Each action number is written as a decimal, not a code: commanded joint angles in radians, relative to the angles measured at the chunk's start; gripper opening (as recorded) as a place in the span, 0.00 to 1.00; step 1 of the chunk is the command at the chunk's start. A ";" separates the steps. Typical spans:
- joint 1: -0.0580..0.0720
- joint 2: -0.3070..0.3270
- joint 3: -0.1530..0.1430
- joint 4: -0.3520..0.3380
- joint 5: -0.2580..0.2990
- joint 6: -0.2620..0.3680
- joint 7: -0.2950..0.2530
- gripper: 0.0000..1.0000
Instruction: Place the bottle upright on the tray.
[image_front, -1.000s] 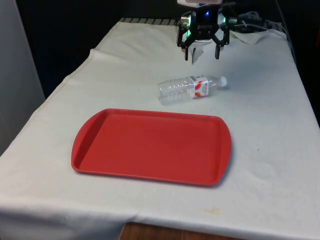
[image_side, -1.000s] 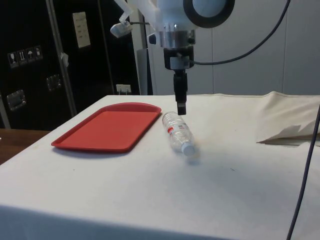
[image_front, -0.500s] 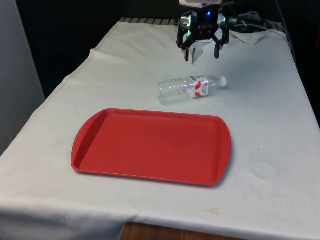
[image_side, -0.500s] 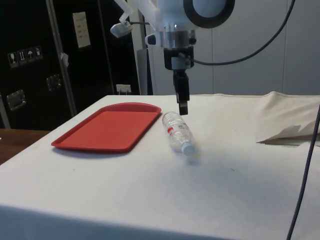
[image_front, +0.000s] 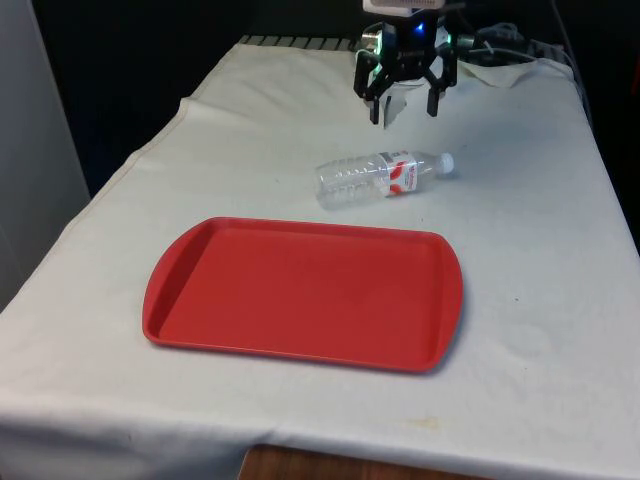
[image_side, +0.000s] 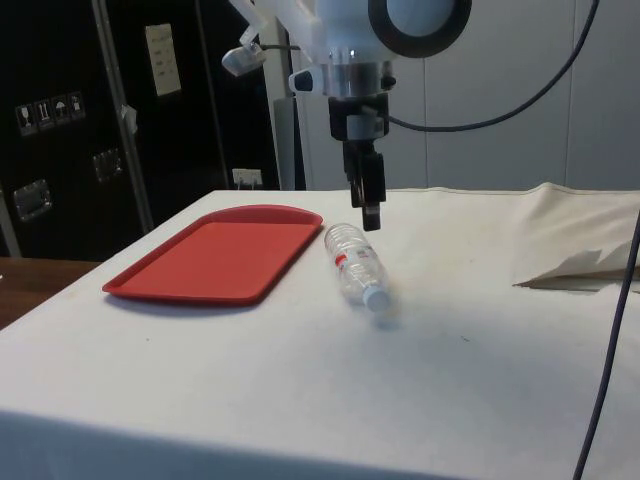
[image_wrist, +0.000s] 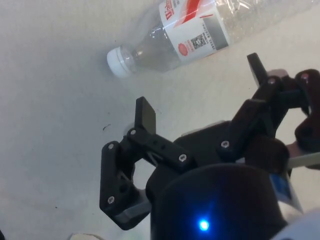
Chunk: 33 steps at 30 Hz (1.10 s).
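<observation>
White cloth (image_front: 540, 230) bears tray (image_front: 300, 295) and lying bottle (image_front: 382, 177).

One clear plastic water bottle (image_front: 384, 176), lying on its side on the cloth, with one white cap (image_wrist: 119, 62) and one red-and-white label (image_wrist: 194, 28). One red tray (image_front: 300, 293), nothing on it. One white tablecloth (image_front: 540, 230) over the one table. One black two-finger gripper (image_front: 403, 113), two fingers (image_wrist: 145, 116) counted, spread apart, nothing between them. One white robot arm (image_side: 345, 35). One black cable (image_side: 610, 350) hanging at the edge of the side view. Dark cabinets (image_side: 70, 120) in the side view, number unclear.
</observation>
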 joint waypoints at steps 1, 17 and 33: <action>0.001 0.002 0.001 -0.004 0.001 0.015 -0.009 1.00; 0.000 0.001 0.000 -0.001 0.000 0.000 -0.103 1.00; 0.001 0.006 0.001 -0.006 0.002 0.016 -0.210 1.00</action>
